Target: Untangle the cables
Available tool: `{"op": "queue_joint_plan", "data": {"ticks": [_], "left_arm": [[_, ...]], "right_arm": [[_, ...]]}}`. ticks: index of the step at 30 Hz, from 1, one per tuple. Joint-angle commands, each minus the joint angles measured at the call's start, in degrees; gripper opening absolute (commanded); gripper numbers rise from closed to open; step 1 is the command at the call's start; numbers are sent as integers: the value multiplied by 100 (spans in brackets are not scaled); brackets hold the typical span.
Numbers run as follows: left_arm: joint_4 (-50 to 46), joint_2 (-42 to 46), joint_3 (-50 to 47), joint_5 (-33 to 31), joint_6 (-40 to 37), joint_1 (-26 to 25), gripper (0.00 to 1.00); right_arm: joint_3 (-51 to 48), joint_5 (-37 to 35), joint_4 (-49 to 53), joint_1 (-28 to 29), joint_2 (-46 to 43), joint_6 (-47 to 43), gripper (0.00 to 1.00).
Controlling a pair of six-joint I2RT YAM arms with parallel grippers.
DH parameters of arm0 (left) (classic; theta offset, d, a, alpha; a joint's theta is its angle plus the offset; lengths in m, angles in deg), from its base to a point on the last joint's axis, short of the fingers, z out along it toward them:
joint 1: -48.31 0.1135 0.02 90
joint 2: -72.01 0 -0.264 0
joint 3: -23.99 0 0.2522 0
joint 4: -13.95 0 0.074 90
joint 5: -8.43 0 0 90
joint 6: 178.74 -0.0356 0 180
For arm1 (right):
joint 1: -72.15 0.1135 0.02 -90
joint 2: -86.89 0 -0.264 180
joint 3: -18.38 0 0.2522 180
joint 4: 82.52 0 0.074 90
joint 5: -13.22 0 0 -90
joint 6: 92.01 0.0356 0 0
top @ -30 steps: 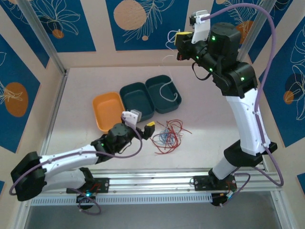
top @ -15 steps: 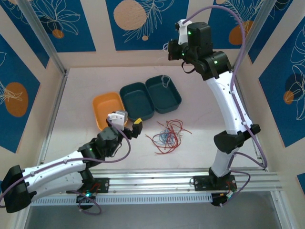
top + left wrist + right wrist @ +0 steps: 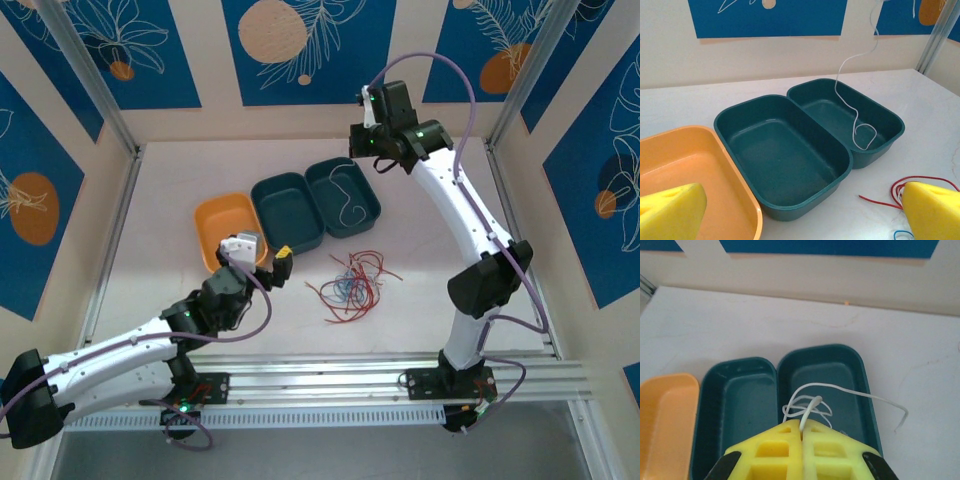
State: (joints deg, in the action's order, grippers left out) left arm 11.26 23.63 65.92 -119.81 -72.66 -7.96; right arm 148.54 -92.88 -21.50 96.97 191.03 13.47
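Cables, thin thread-like red and blue wires (image 3: 350,285), lie in a loose looping tangle on the white table (image 3: 180,180), at 6 o'clock from the rightmost dark-teal plastic tray (image 3: 355,230). One white cable (image 3: 812,401) is pinched in the clenched right gripper (image 3: 802,426) and loops down into that tray. Left gripper (image 3: 264,250) is spread wide, grasping nothing, at 10 o'clock of the tangle.

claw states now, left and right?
left claw: open, holding nothing.
right claw: closed on the white cable.
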Motion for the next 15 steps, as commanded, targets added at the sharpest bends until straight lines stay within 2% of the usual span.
{"op": "queue_joint_plan", "data": {"ticks": [1, 15], "left_arm": [[-2, -13, 66, -164, 29, 55, 100], [-26, -534, 316, 43, 88, 99, 100]], "right_arm": [[-319, 45, -201, -30, 75, 240, 0], [-617, 364, 15, -55, 1134, 717, 0]]}}
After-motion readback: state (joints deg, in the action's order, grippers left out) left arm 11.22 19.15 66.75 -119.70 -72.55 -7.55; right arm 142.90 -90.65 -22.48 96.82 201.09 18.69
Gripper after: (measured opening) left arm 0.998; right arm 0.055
